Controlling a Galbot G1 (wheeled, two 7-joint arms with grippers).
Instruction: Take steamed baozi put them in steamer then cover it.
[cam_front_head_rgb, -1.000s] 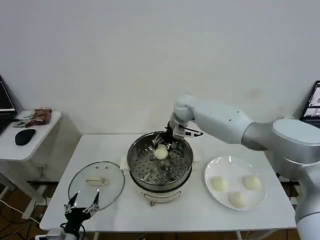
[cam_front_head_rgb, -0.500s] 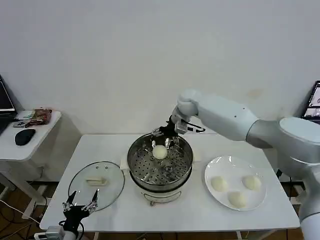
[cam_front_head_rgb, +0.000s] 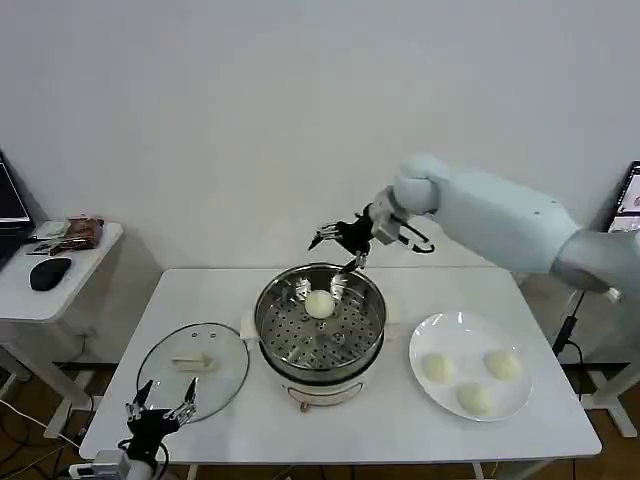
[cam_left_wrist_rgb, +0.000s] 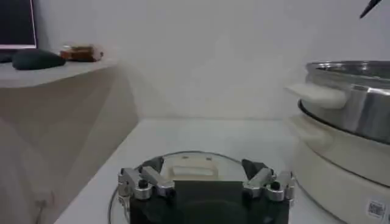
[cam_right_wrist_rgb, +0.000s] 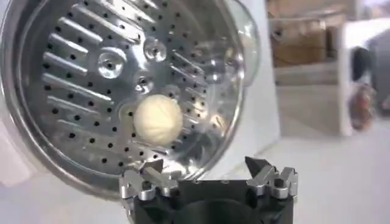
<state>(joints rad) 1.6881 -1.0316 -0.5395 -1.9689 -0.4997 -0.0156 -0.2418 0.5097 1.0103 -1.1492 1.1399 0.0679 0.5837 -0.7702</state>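
Head view, right arm: reaches in from the right, bent above the far rim of the steamer (cam_front_head_rgb: 320, 322); its end effector (cam_front_head_rgb: 338, 240) hangs in the air, fingers spread wide, holding nothing.
Head view, bun in pot: one bun (cam_front_head_rgb: 318, 303) sits on the perforated tray, below and just nearer than the right end effector, apart from it.
Head view, plate: three buns (cam_front_head_rgb: 438, 367) lie on the white plate (cam_front_head_rgb: 470, 341) at the right of the counter (cam_front_head_rgb: 220, 290).
Head view, lid: the lid (cam_front_head_rgb: 192, 367) lies flat left of the steamer, its bar handle running left to right.
Head view, left arm: low at the counter's near edge; left end effector (cam_front_head_rgb: 160, 411) open, just short of the lid.
Left wrist view: open fingers (cam_left_wrist_rgb: 142, 182) over the lid's (cam_left_wrist_rgb: 189, 159) rim; steamer (cam_left_wrist_rgb: 350, 97) beside.
Right wrist view: open fingers (cam_right_wrist_rgb: 142, 182) empty, the bun (cam_right_wrist_rgb: 157, 119) beyond them on the tray.
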